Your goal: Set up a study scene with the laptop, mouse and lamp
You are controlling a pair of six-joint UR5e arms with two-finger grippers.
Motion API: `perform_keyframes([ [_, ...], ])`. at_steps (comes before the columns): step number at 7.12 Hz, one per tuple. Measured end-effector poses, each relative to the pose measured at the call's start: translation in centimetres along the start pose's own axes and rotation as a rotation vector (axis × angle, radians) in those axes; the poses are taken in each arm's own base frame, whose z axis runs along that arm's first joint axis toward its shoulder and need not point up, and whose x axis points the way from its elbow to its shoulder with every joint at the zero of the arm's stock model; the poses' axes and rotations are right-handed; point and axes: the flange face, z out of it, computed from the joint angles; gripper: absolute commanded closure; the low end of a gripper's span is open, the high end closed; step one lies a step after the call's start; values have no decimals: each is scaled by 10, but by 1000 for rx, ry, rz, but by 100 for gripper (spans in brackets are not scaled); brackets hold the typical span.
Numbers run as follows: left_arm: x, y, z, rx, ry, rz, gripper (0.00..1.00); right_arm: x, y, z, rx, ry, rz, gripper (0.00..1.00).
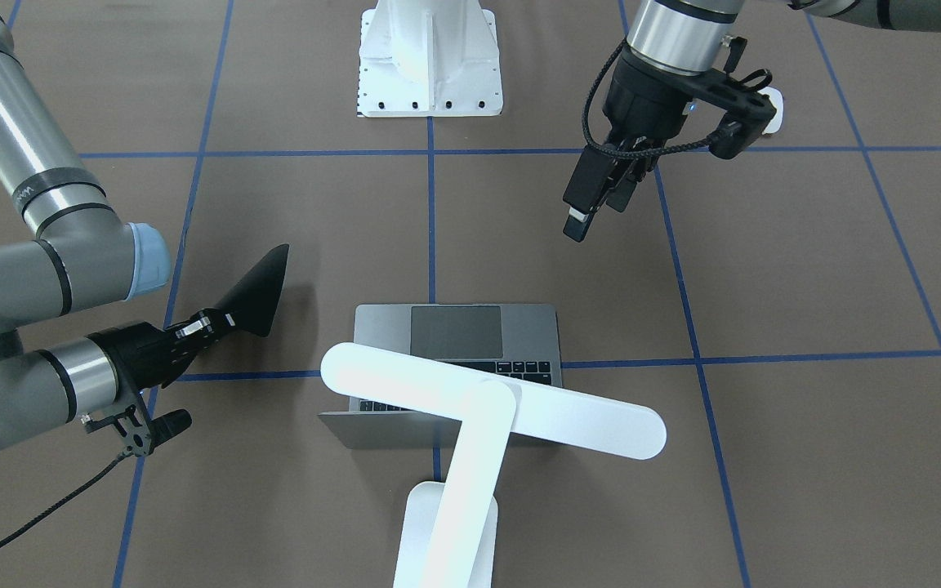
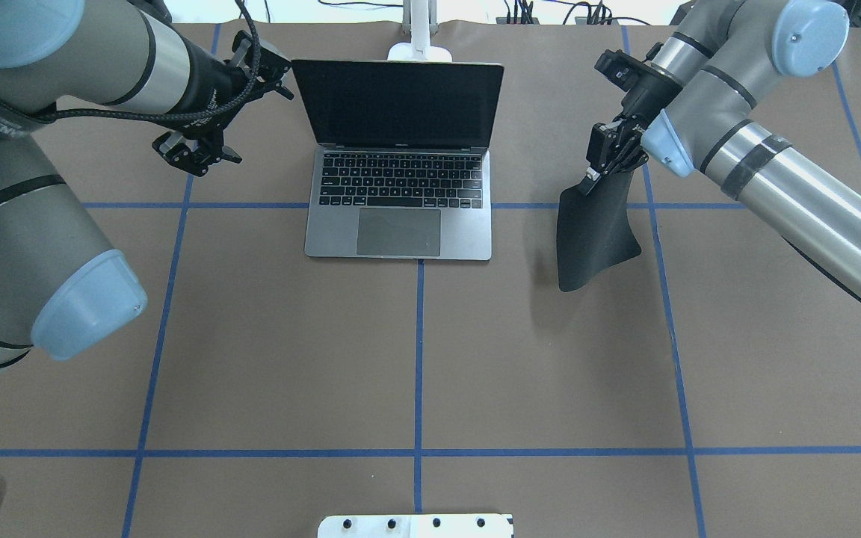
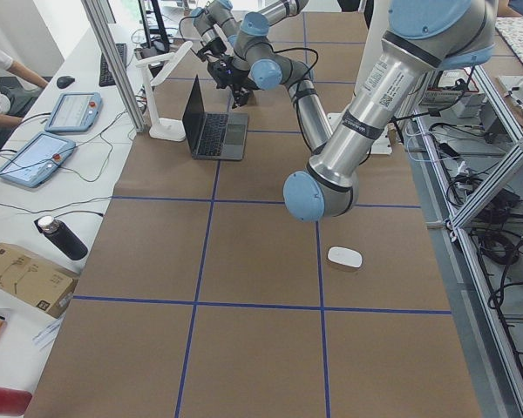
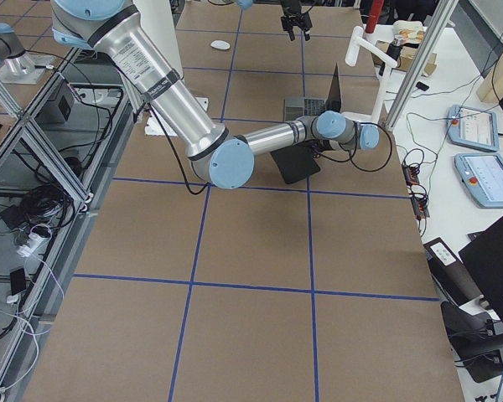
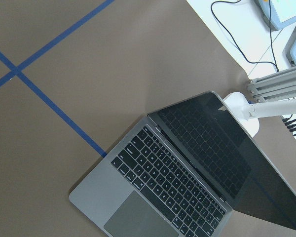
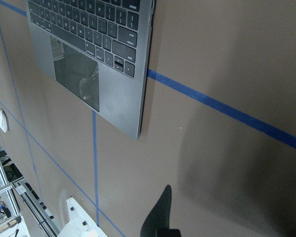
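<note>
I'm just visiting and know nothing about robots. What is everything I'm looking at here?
laptop: 1, space-grey, open at mid-table
lamp: 1, white, behind the laptop's screen
mouse: 1, white, near the robot's edge, on its left
mat: 1, black, held up right of the laptop
pedestal: 1, white, robot's table edge
table: 1, brown with blue tape grid
tablets: 2, blue-grey, side bench
bottle: 1, dark, side bench
left gripper: 1, black, open, beside the laptop's screen
right gripper: 1, black, shut on the mat
</note>
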Motion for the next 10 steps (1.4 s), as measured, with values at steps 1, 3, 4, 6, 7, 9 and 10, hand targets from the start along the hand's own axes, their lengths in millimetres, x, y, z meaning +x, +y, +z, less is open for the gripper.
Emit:
perform_keyframes([
  [1, 0, 0, 0, 0, 0, 0, 1, -4, -6, 3, -4, -3, -6, 2],
  [3, 0, 0, -3, 1, 0, -1, 1, -19, -18, 3, 5, -30, -13, 2],
  [4, 0, 0, -3, 1, 0, 0, 1, -26, -24, 0, 17, -56, -12, 2],
  [6, 0, 1, -5, 1, -1, -2, 1, -34, -32, -16, 53, -103, -6, 2],
  [7, 0, 1, -6, 2, -2, -3, 1, -35, -33, -29, 74, -116, -5, 2],
  [9, 0, 2, -5, 0, -4, -1, 1, -19, -23, -65, 120, -109, 12, 4],
  [10, -1, 1, -3, 1, -7, 1, 1, 2, -11, -82, 139, -97, 40, 5],
])
